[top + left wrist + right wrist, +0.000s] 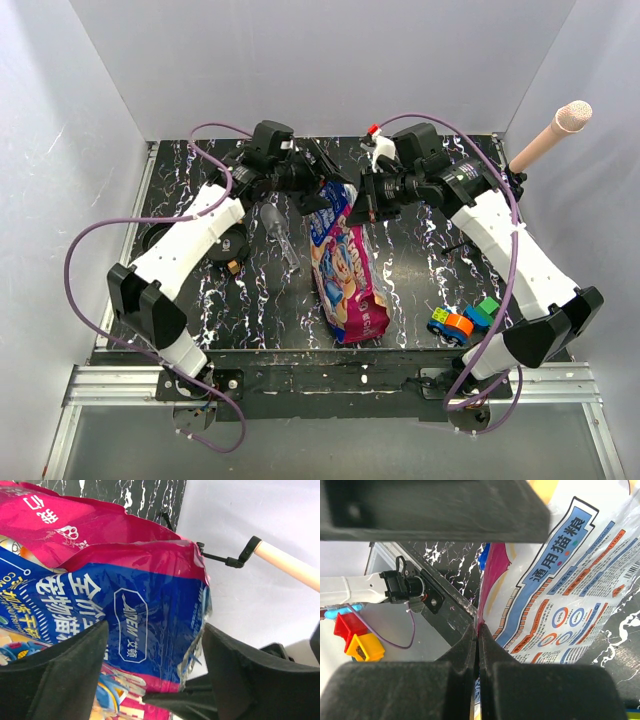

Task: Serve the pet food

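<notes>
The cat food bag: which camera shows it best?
The top external view: the whole bag shows, end to end, on the table. The left wrist view shows only its blue-and-magenta printed face up close. The right wrist view shows its white printed side, with an edge pinched in the right hand.

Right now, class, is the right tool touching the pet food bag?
Touching. The right wrist view shows the right tool shut on the magenta edge of the pet food bag, no gap.
</notes>
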